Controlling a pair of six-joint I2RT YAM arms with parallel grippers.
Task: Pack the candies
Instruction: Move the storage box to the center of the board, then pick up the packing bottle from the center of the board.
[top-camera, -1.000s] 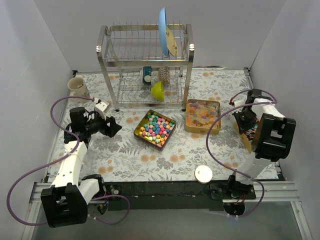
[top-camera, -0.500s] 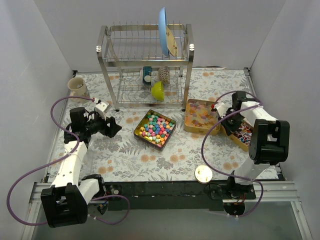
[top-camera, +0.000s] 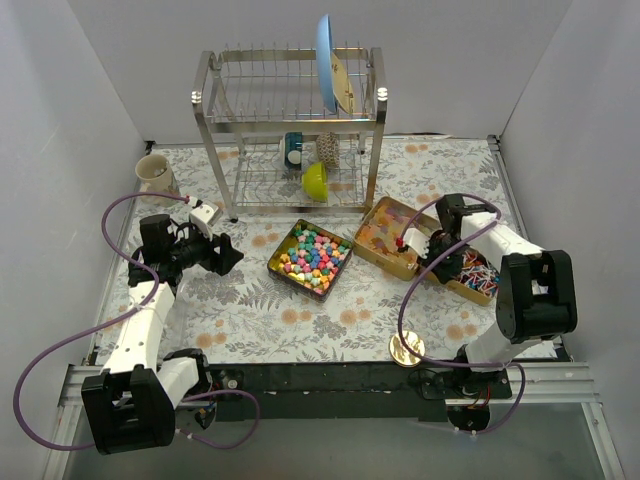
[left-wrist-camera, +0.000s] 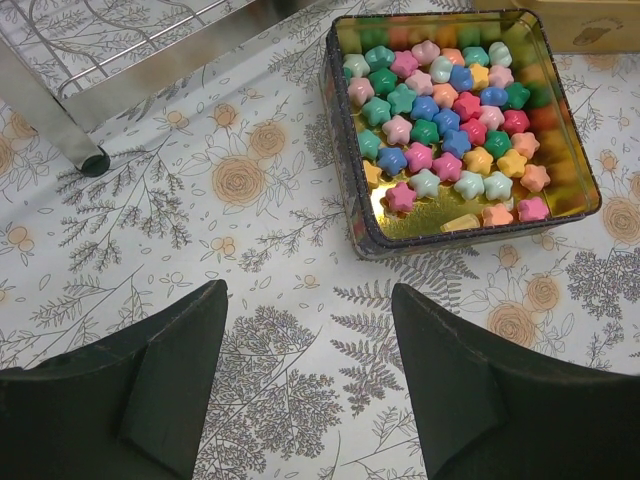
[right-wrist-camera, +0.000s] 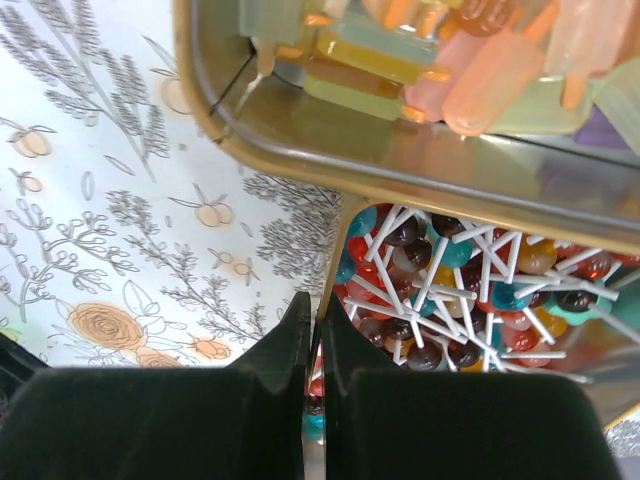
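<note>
Right pincer (right-wrist-camera: 313, 332) (top-camera: 435, 262): clenched. The fingers are closed on the thin gold near wall of the lollipop tin (right-wrist-camera: 560, 370) (top-camera: 482, 290), with the wall pinched between the pads.

The lollipops (right-wrist-camera: 450, 290) (top-camera: 474, 272) fill this tin in a tangle of white sticks with red, brown, teal and amber heads. The tin stands on the right side of the floral table (top-camera: 250, 310).

Directly far-left of the grasp is a second gold tin (right-wrist-camera: 330, 140) (top-camera: 372, 250) of translucent orange and yellow candies (right-wrist-camera: 480, 75) (top-camera: 385, 235). Its corner meets the lollipop tin. It overlaps that tin's rim.

A round gold lid (top-camera: 405, 348) lies at the near edge of the table, near-left of the right pincer and apart from both tins.

Left pincer (left-wrist-camera: 308, 300) (top-camera: 228, 255): released. The jaws stand wide apart above the bare table on the left side and hold nothing.

To its right, at mid-table, is a square tin (left-wrist-camera: 345, 190) (top-camera: 283, 275) of star-shaped candies (left-wrist-camera: 440, 130) (top-camera: 312, 255) in pink, green, blue, yellow and orange.

On the far side is a steel dish rack (top-camera: 215, 150). A blue plate (top-camera: 327, 60) stands upright on its top tier and a yellow-green bowl (top-camera: 316, 180) sits on the lower one. A mug (top-camera: 155, 172) stands at the far left.
</note>
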